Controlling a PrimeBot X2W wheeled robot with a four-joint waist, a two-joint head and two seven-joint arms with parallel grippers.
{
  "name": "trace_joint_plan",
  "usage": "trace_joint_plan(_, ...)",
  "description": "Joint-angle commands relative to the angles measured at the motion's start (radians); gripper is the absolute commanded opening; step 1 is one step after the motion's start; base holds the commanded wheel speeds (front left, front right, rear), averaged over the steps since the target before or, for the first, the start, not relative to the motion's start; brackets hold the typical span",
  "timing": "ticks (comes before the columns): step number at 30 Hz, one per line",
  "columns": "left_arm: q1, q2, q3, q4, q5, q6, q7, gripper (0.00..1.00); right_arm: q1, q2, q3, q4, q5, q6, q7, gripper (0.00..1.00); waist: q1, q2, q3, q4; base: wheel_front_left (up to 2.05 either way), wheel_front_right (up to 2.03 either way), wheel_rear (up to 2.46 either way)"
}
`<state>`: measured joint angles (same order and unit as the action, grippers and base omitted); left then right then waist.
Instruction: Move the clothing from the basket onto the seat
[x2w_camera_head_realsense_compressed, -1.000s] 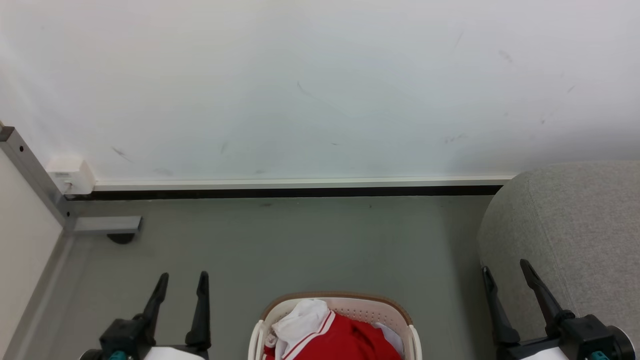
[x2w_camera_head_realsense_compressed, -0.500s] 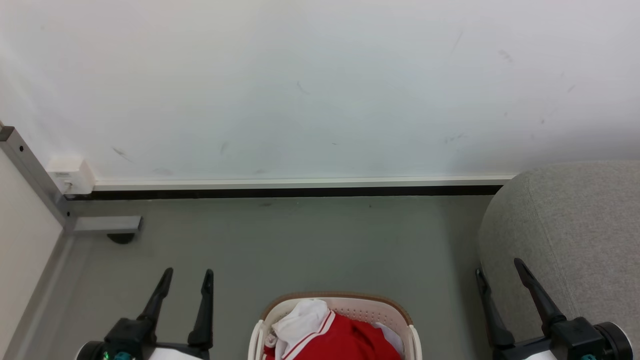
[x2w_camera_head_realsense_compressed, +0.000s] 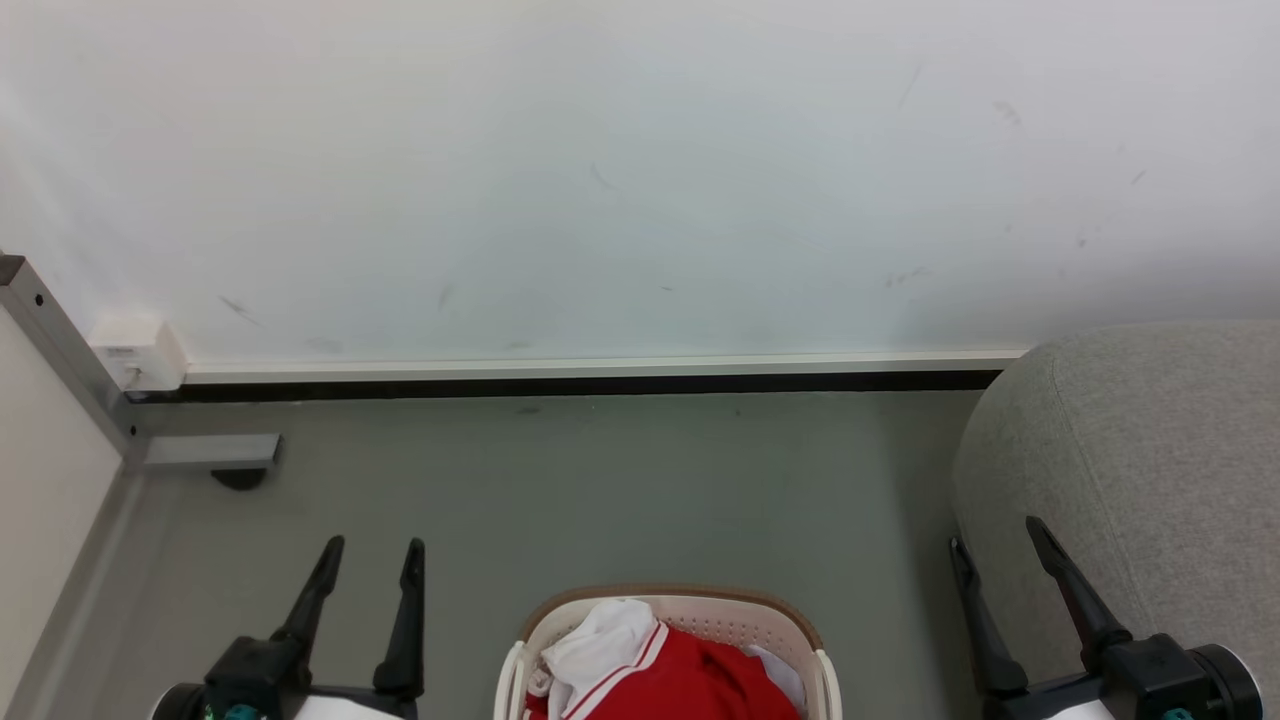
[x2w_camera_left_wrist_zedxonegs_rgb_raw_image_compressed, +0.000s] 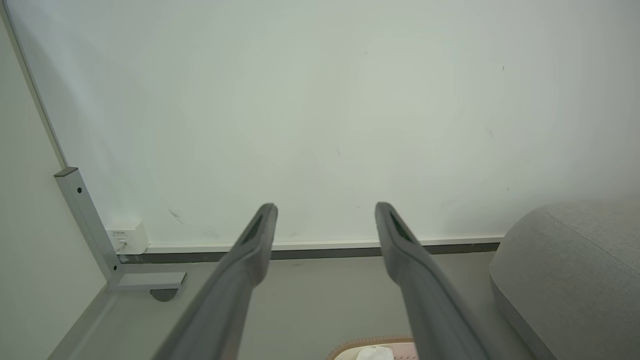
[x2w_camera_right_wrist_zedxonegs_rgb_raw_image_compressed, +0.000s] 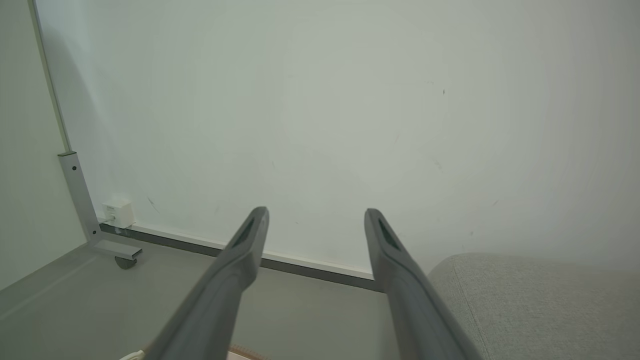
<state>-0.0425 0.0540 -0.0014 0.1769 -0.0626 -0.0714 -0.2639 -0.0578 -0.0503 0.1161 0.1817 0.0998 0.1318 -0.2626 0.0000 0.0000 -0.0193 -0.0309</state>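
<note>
The left gripper and right gripper both stand spread wide, holding nothing. Between the two pairs of jaws sits the oval cream-white perforated plastic basket, with the soft bright red, white-collared clothing heaped inside. The large light grey woven-fabric seat lies beyond the right jaws. Best, I judge, to dip into the heap's middle and pinch a thick fold — well clear of the rim.

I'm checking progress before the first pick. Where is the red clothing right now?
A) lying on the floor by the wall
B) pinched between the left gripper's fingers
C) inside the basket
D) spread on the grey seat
C: the clothing lies heaped inside the basket, within its brown rim.
</note>
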Motion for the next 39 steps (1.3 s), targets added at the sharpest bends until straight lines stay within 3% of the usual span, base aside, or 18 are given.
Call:
trace_joint_plan(1,-0.001,0.002,0.003,-0.001,0.003,-0.004,-0.001,1.00,0.005,0.000,-0.001,-0.004,0.005,-0.002,-0.003,1.00,0.0000,0.0000,0.000,-0.001,0.00,0.00,0.00)
trace_joint_plan(17,-0.018,-0.001,0.006,0.019,-0.011,-0.018,-0.001,1.00,-0.006,-0.001,0.000,-0.012,0.060,-0.002,-0.003,1.00,0.0000,0.0000,0.035,-0.066,0.00,0.00,0.00)
trace_joint_plan(27,-0.085,0.004,-0.014,0.062,0.007,-0.031,-0.001,1.00,-0.039,-0.001,-0.018,-0.042,0.097,-0.002,-0.003,1.00,0.0000,0.0000,0.136,-0.137,0.00,0.00,0.00)
trace_joint_plan(39,-0.278,0.081,-0.142,0.310,0.054,-0.055,0.000,1.00,-0.115,-0.001,-0.039,-0.086,0.155,-0.002,-0.002,1.00,0.0000,0.0000,0.329,-0.225,0.00,0.00,0.00)
